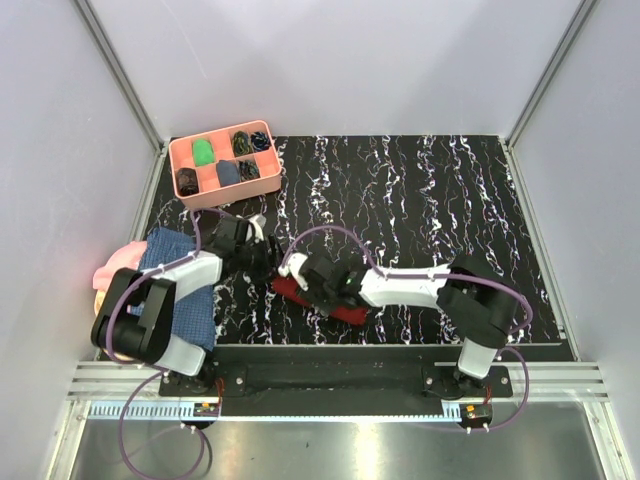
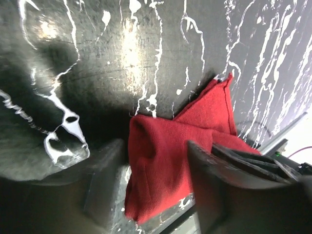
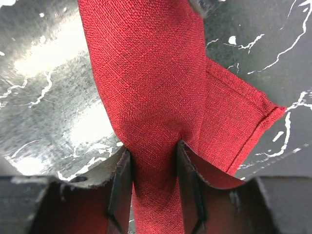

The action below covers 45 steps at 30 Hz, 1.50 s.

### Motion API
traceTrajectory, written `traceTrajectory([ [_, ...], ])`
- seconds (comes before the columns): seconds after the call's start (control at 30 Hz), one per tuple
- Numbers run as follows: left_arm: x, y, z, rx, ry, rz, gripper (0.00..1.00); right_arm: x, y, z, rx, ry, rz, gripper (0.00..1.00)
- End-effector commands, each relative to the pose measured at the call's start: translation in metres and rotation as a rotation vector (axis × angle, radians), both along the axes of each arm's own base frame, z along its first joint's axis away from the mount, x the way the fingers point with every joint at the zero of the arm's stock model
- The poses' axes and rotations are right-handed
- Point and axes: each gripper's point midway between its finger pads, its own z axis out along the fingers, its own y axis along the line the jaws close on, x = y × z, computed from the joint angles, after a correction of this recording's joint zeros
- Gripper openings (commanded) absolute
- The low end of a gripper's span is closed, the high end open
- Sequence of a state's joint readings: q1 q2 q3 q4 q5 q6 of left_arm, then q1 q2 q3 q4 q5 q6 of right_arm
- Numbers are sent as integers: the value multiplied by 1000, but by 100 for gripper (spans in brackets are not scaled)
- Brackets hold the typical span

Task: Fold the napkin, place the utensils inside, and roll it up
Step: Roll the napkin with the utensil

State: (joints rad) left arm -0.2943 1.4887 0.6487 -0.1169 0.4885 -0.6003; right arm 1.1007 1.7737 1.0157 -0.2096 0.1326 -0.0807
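Note:
The dark red napkin (image 1: 346, 313) lies as a narrow bundle on the black marbled table, between my two grippers. In the right wrist view the napkin (image 3: 146, 83) runs straight through my right gripper (image 3: 153, 156), whose jaws press into the cloth from both sides. My left gripper (image 2: 153, 161) is open at the bundle's other end. The napkin (image 2: 161, 170) lies loose in the gap between its fingers (image 2: 105, 180). In the top view the left gripper (image 1: 262, 262) and the right gripper (image 1: 318, 290) stand close together. The utensils are out of view.
A pink compartment tray (image 1: 175, 150) with small dark and green items stands at the back left. A blue checked cloth (image 1: 195, 310) and a pink cloth (image 1: 115, 265) lie under the left arm at the table's left edge.

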Motion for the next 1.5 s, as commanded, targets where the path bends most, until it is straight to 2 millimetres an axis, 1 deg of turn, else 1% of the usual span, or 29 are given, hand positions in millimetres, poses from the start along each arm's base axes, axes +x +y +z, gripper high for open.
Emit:
traceTrajectory([
  [0.0, 26, 16, 38, 45, -174, 44, 71, -23, -4, -2, 92, 259, 5, 40],
  [0.03, 26, 18, 44, 50, -204, 51, 72, -29, 0, 2, 130, 307, 32, 39],
  [0.1, 31, 22, 50, 58, -256, 74, 74, -24, 0, 7, 171, 355, 32, 39],
  [0.13, 28, 23, 54, 50, -278, 77, 74, -30, 2, 8, 199, 409, 57, 39],
  [0.2, 28, 19, 59, 14, -312, 79, 74, -23, 0, 10, 232, 456, 48, 38],
  [0.23, 23, 19, 56, 3, -314, 74, 74, -29, 3, 11, 260, 523, 45, 38],
  [0.27, 19, 16, 56, -15, -312, 64, 74, -22, -1, 12, 278, 544, 28, 38],
  [0.3, 20, 15, 58, -30, -330, 61, 74, -20, 0, 14, 295, 561, 33, 38],
  [0.33, 16, 15, 53, -34, -322, 58, 74, -23, 2, 14, 314, 605, 45, 37],
  [0.4, 14, 13, 51, -49, -326, 47, 73, -16, 1, 17, 344, 636, 37, 37],
  [0.43, 11, 13, 49, -53, -322, 46, 73, -18, 2, 17, 364, 682, 44, 37],
  [0.5, 11, 10, 51, -73, -338, 37, 72, -11, 0, 16, 392, 730, 28, 37],
  [0.57, 9, 7, 50, -92, -339, 25, 69, -10, 2, 21, 432, 788, 40, 36],
  [0.6, 10, 5, 53, -104, -352, 22, 68, -11, 1, 17, 440, 824, 40, 36],
  [0.7, 9, 1, 49, -127, -353, 14, 65, -3, -1, 17, 472, 865, 31, 35],
  [0.83, 9, -8, 46, -164, -346, -6, 57, 1, -1, 15, 503, 925, 23, 35],
  [0.87, 11, -10, 47, -174, -350, -8, 56, 1, -3, 12, 501, 940, 15, 35],
  [1.03, 8, -23, 38, -184, -326, -45, 52, 3, -3, 12, 529, 990, 15, 35],
  [1.1, 7, -29, 35, -191, -318, -58, 48, 3, -4, 10, 532, 1007, 12, 36],
  [1.13, 8, -32, 37, -200, -322, -63, 44, 6, -4, 10, 537, 1008, 10, 36],
  [1.17, 8, -34, 35, -202, -314, -67, 31, 7, -3, 9, 534, 1005, 3, 37],
  [1.2, 7, -35, 33, -200, -308, -71, 24, 8, -4, 10, 535, 1003, -3, 39],
  [1.23, 6, -34, 31, -189, -296, -67, 17, 11, -3, 12, 537, 996, -9, 46],
  [1.27, 9, -32, 29, -175, -290, -60, 5, 15, -3, 17, 536, 970, -22, 50],
  [1.3, 10, -31, 28, -160, -283, -52, 0, 18, -3, 21, 537, 951, -28, 54],
  [1.33, 11, -28, 23, -133, -263, -37, 0, 22, -3, 25, 537, 925, -37, 55],
  [1.4, 16, -26, 23, -117, -251, -21, 0, 32, -3, 39, 539, 849, -63, 63],
  [1.43, 15, -24, 19, -98, -218, -5, 0, 36, -4, 43, 536, 816, -77, 66],
  [1.47, 19, -24, 18, -87, -203, 4, 0, 45, -6, 55, 536, 741, -99, 70],
])
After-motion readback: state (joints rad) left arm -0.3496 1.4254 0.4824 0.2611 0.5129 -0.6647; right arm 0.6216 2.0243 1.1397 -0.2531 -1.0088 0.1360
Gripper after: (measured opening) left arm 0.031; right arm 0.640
